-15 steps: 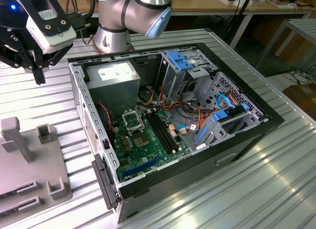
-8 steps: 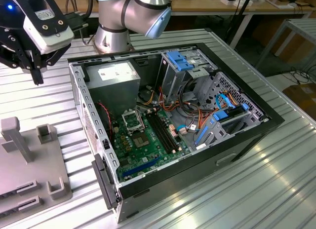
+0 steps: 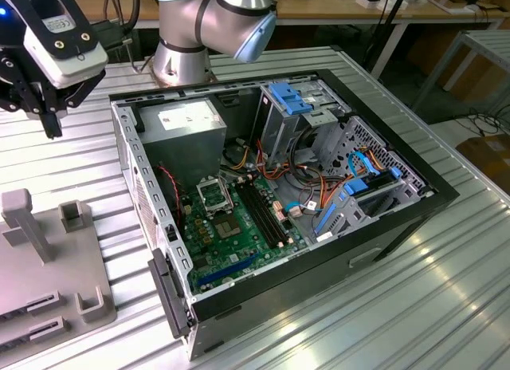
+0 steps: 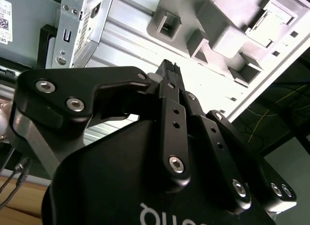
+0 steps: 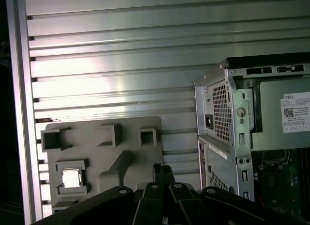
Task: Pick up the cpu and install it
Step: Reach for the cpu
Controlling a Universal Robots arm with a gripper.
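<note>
On the ribbed counter [image 5: 97, 65], beside the open computer case [image 3: 414, 214], a grey holder [image 5: 97, 157] is laid. Over it the pincer [image 5: 163, 169] is held closed, empty. The pick-up is judged not begun; opening and square lowering are called for. The cpu [image 5: 71, 178] is seated flat in its pocket, face up, square, without long axis.

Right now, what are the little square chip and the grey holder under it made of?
The cpu looks like metal on top: a pale, shiny silver face catching light. The grey holder under it is probably plastic: matte, even grey, with blocky moulded pockets.
</note>
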